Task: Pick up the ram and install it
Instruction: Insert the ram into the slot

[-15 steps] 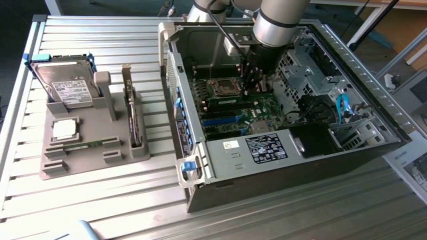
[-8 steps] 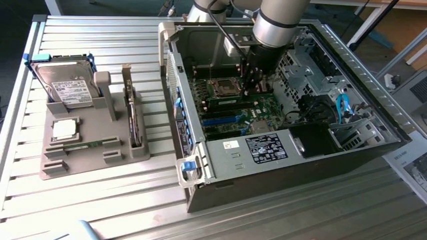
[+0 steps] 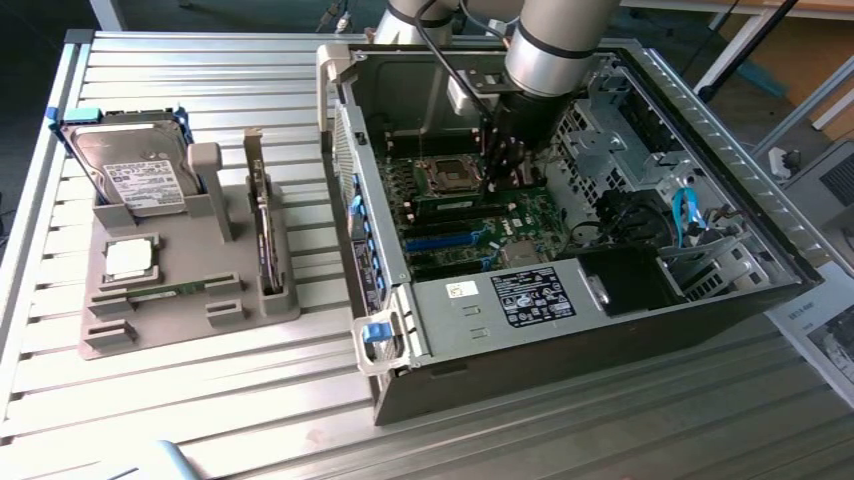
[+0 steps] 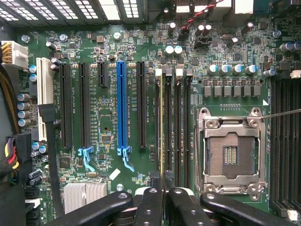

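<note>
In the wrist view the ram (image 4: 161, 122) appears edge-on as a thin pale-gold line. It runs along the first of several black memory slots (image 4: 176, 122) beside the empty processor socket (image 4: 230, 155). My gripper (image 4: 162, 182) is shut on its near end, and the black fingers (image 4: 149, 202) press in from both sides. I cannot tell whether the stick sits fully down in the slot. In the exterior view my gripper (image 3: 505, 172) reaches down inside the open computer case (image 3: 400, 330), just over the motherboard (image 3: 501, 225) next to the socket.
A grey holder (image 3: 174, 305) at the exterior view's left carries the silver hard drive (image 3: 134, 170) and the square processor chip (image 3: 130, 258). Inside the case, a blue expansion slot (image 4: 121, 103), a blue cable (image 3: 683, 215) and drive cages crowd the board. The case walls stand close around the arm.
</note>
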Robot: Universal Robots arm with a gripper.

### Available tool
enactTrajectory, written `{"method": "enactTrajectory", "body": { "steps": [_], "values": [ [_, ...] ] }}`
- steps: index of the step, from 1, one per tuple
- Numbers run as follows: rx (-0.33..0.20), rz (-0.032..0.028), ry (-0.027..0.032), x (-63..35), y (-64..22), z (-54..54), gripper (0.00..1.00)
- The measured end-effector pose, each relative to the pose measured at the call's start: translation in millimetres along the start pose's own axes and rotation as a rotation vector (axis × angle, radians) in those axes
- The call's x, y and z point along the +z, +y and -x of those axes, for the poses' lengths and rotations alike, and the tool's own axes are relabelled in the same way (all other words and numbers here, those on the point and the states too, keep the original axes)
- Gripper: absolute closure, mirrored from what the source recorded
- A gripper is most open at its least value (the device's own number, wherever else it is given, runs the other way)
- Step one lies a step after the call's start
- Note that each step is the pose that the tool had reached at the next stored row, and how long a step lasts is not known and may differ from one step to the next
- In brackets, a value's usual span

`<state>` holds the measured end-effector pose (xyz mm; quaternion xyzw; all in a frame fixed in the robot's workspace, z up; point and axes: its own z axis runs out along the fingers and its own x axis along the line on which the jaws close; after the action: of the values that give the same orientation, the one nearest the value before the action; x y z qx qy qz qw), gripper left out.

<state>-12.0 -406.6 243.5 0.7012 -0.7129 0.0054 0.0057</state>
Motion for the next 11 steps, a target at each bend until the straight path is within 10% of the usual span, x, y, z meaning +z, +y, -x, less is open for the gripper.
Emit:
{"method": "enactTrajectory", "body": {
  "steps": [11],
  "values": [
    [0.0,0.0105,0.0,0.1,-2.0,0.1,0.88]
  ]
}}
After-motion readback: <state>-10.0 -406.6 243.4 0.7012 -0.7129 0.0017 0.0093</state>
